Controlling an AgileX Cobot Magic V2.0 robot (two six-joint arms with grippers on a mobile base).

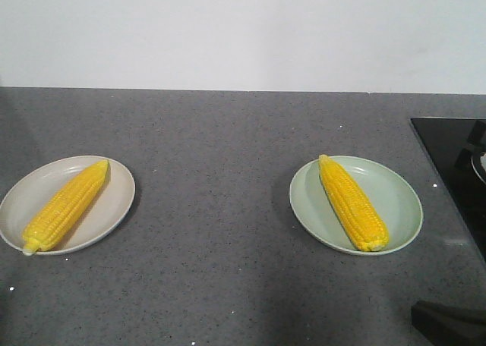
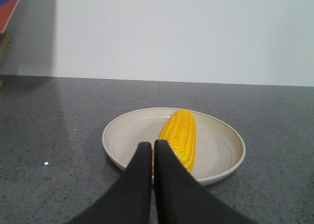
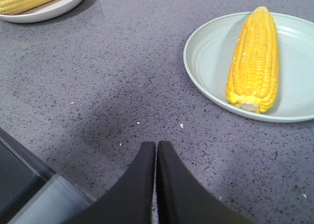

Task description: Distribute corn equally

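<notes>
One corn [image 1: 67, 206] lies on the beige plate [image 1: 114, 209], one corn [image 1: 352, 202] on the green plate [image 1: 402, 202]; the split looks even. Your left end effector [image 2: 153, 146] and right end effector [image 3: 156, 146] are both closed, empty. Keep them clear above the surface [image 1: 220, 171]. The arms and the dark panel [image 1: 456, 164] are cut off.

Kitchen: grey speckled countertop [image 1: 228, 171], black cooktop [image 1: 452, 164], plain white wall [image 1: 243, 27].

Left tool [image 2: 152, 146] with fingers pressed together, holding nothing, right tool [image 3: 156, 146] likewise closed and empty
</notes>
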